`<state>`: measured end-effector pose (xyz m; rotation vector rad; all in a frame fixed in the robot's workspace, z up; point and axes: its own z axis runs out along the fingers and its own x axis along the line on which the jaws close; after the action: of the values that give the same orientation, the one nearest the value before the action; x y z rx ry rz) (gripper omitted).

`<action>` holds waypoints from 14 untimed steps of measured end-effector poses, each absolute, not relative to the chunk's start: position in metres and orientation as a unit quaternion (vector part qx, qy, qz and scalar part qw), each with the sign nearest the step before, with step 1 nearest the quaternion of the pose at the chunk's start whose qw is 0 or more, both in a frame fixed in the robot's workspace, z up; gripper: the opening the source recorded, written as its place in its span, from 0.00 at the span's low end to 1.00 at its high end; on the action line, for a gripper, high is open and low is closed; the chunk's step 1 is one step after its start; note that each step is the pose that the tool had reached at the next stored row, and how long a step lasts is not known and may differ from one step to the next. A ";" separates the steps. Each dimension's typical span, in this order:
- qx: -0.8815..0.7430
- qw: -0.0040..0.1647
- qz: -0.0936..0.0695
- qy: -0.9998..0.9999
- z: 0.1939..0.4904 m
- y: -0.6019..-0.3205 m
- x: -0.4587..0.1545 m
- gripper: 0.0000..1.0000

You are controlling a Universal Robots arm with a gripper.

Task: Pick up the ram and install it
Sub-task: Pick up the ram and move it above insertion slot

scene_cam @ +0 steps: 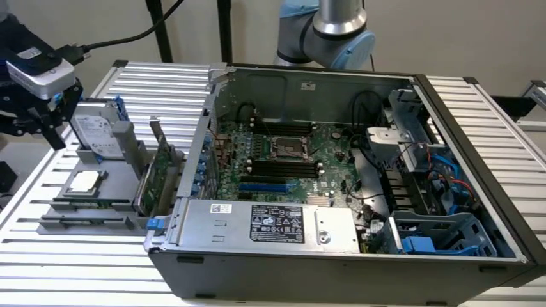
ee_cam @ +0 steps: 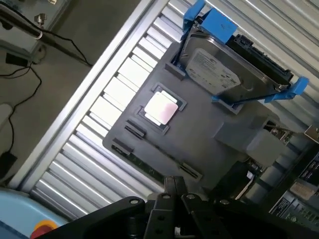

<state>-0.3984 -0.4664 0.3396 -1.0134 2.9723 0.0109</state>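
The ram (ee_cam: pixel 149 167) is a thin green strip lying edge-up in a slot of the grey parts holder (ee_cam: pixel 209 124), between two grey clips. My gripper (ee_cam: pixel 174 185) hangs just off the ram's side of the holder with its dark fingers pressed together and nothing between them. In the exterior view the gripper (scene_cam: pixel 41 125) hovers at the far left, above the slatted table's edge and beside the holder (scene_cam: pixel 102 211). The open computer case holds the motherboard (scene_cam: pixel 282 160), whose black memory slots (scene_cam: pixel 282 167) lie above and below the CPU socket.
On the holder stand a silver hard drive in a blue frame (ee_cam: pixel 229 69), a square CPU (ee_cam: pixel 160 108) and a tall green expansion card (scene_cam: pixel 158 169). The case's power supply (scene_cam: pixel 265 220) and drive cage (scene_cam: pixel 435 236) sit along its near side. Cables trail on the floor (ee_cam: pixel 30 74).
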 end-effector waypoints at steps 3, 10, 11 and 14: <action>-0.348 -0.002 0.004 0.937 0.337 -0.466 -0.398 0.00; -0.407 -0.004 0.005 0.913 0.330 -0.466 -0.398 0.00; -0.416 -0.005 0.005 0.909 0.329 -0.466 -0.398 0.00; -0.440 -0.005 0.005 0.898 0.326 -0.466 -0.398 0.00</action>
<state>-0.3984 -0.4664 0.3256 -1.3876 2.8300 0.0160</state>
